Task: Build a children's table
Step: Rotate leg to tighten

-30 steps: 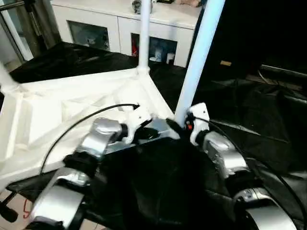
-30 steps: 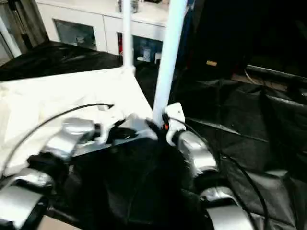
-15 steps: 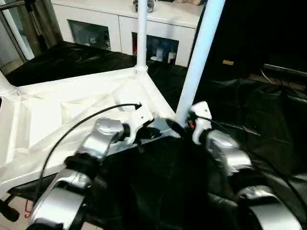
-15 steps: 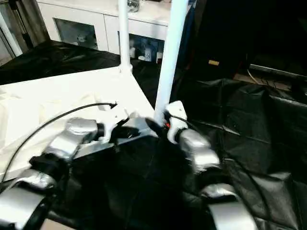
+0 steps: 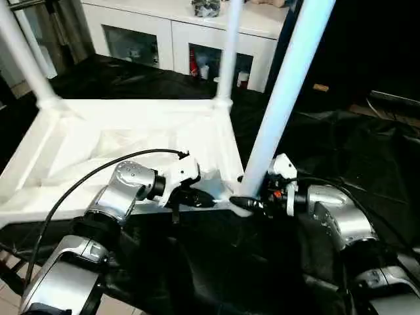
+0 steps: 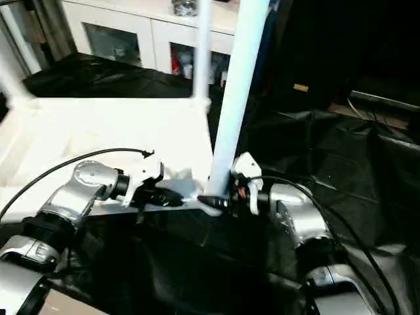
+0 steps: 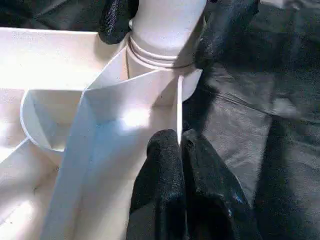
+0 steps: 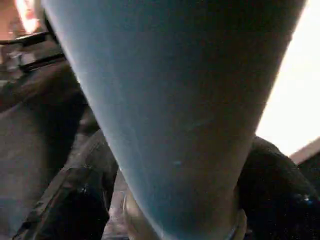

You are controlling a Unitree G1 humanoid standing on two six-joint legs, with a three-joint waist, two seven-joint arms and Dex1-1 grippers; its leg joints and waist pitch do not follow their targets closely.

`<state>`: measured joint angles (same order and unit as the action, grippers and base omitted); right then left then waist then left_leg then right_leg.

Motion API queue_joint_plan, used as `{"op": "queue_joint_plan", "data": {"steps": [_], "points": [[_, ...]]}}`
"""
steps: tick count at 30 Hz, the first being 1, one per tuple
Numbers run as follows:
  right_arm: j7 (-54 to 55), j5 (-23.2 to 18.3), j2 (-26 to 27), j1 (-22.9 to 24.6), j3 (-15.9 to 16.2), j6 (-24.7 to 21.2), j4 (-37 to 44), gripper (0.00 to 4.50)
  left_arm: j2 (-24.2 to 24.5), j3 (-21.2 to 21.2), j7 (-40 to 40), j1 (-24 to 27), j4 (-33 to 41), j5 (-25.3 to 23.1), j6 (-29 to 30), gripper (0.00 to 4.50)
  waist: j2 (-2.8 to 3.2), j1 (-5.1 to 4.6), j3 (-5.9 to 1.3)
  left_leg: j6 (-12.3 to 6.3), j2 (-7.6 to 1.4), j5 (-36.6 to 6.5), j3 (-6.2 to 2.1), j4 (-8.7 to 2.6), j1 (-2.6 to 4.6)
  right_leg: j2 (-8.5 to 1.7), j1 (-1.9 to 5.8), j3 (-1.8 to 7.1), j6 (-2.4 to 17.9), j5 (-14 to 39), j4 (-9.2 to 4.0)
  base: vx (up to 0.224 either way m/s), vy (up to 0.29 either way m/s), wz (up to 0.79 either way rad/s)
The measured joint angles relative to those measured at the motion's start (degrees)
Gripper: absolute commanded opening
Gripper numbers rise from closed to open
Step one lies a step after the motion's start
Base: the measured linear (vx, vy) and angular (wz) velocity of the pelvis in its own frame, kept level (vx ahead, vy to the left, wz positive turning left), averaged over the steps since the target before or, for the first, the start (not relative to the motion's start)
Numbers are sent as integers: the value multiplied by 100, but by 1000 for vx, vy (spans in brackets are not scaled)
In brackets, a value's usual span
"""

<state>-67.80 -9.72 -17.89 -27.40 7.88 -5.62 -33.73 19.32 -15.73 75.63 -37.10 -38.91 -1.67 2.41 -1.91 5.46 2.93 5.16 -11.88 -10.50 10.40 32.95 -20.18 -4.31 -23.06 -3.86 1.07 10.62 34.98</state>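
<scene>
The white table top [image 5: 131, 125] lies upside down on a black sheet, ribbed underside up. Two tube legs stand in its far sockets, one at the left [image 5: 23, 56] and one further right [image 5: 228, 52]. A third leg [image 5: 285, 98] rises tilted from the near right corner socket [image 7: 160, 55]. My right gripper [image 5: 246, 202] is shut on this leg just above the socket, its fingers [image 8: 75, 200] on either side of the tube. My left gripper [image 7: 179, 150] is shut on the top's thin rim wall beside that socket.
A white cabinet with glass doors [image 5: 170, 39] stands behind the table. The black sheet [image 5: 341, 151] spreads in folds to the right and under my arms. A black cable [image 5: 98, 170] loops over my left forearm. Bare floor shows at the lower left corner [image 5: 10, 298].
The camera has shifted, bringing the far left leg into view. My right forearm has dropped lower and reaches the leg more level. Both grippers keep their hold.
</scene>
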Motion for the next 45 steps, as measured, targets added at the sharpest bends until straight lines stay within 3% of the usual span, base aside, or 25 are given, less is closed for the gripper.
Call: {"op": "queue_joint_plan", "data": {"steps": [8,16,19,26,33,34,37,45], "points": [[-318,-111,-111,87,126,-266,258,267,126,-57,327,91,158,90,7,0,0,15,0,0,0,0,0,0,-1,0,0,-1,-1,1,-2,0,0,0],[-199,-93,-70,93,110,-265,235,250,65,-44,178,90,137,77,36,0,0,23,0,0,0,0,0,1,3,-1,3,0,-1,1,1,0,0,0],[279,-32,44,70,-37,-231,107,250,-73,-12,-234,38,25,10,86,0,-3,7,-2,1,1,1,-1,3,16,-1,17,1,0,0,2,0,0,0],[3015,145,922,-486,-647,175,-978,244,-743,225,-1920,-221,-395,-247,392,0,0,-141,-1,6,4,3,-5,4,18,-2,5,1,-18,5,-1,0,0,0],[3925,314,1272,-706,-809,545,-1384,244,-910,247,-2343,-288,-483,-271,461,0,31,-183,-18,6,4,3,-6,-4,15,-2,4,-1,8,-18,2,0,0,0],[3924,314,1275,-711,-809,585,-1411,279,-914,249,-2345,-288,-483,-274,462,0,34,-187,-19,6,5,3,-6,-4,14,-2,4,0,7,-17,1,0,0,0],[3848,303,1276,-712,-841,578,-1416,317,-912,252,-2324,-288,-480,-279,463,0,34,-191,-19,6,5,3,-5,-4,13,-2,4,1,5,-16,-1,0,0,0],[2869,312,1025,-649,-733,623,-1321,334,-691,255,-1867,-289,-460,-220,368,0,33,-210,-19,5,3,3,-5,-8,11,0,-1,0,-2,-11,-3,0,0,0]]}}
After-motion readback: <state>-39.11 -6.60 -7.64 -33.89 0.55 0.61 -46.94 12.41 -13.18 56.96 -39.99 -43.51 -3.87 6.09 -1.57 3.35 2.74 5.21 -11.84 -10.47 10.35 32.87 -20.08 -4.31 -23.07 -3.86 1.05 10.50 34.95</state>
